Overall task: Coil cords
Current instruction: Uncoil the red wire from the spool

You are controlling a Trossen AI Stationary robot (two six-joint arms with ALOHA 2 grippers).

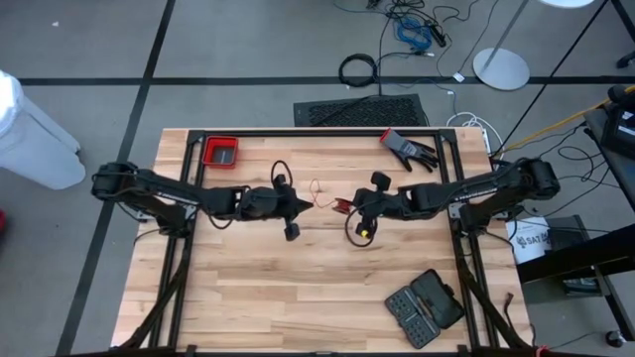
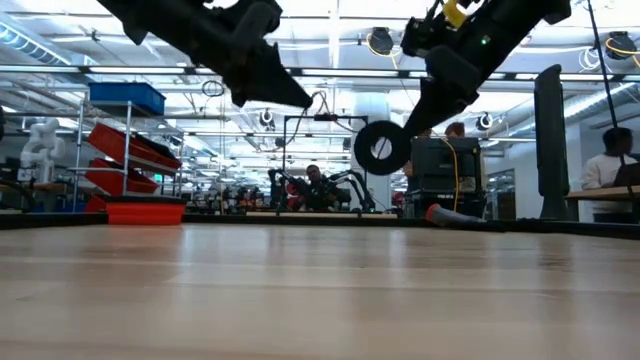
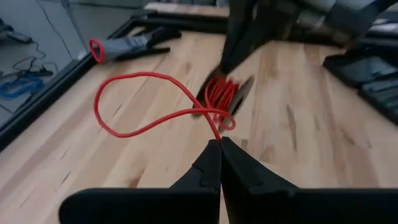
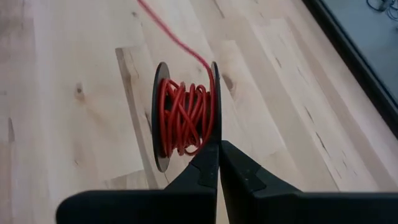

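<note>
A: While most of the red cord (image 4: 185, 118) already sits wound between the two black flanges of the spool (image 4: 163, 112), you are not finished yet. A loose length trails away from it and makes one open loop in the air above the table (image 1: 298, 297), ending at your left gripper (image 3: 219, 144).

B: So who holds what?

A: Your right gripper (image 4: 219, 144) has its fingers pressed together on the edge of the spool, holding it clear of the wood near the middle of the table. Your left gripper is pinched tight on the free cord, just beside the spool and facing it. In the low view the spool (image 2: 381, 147) hangs as a round black disc with a pale centre, well above the surface.

B: How much is left, would you say?

A: By my reading, the bulk is done; only that single loop and its tail remain to be wrapped on.

B: And the materials?

A: The cord is thin, string-like and smooth, limp enough to curl freely. The windings lie crossed and uneven, not neat rows. The spool's flanges are thin, flat, matte black discs. The table is pale butcher-block wood with visible grain and knots
</note>
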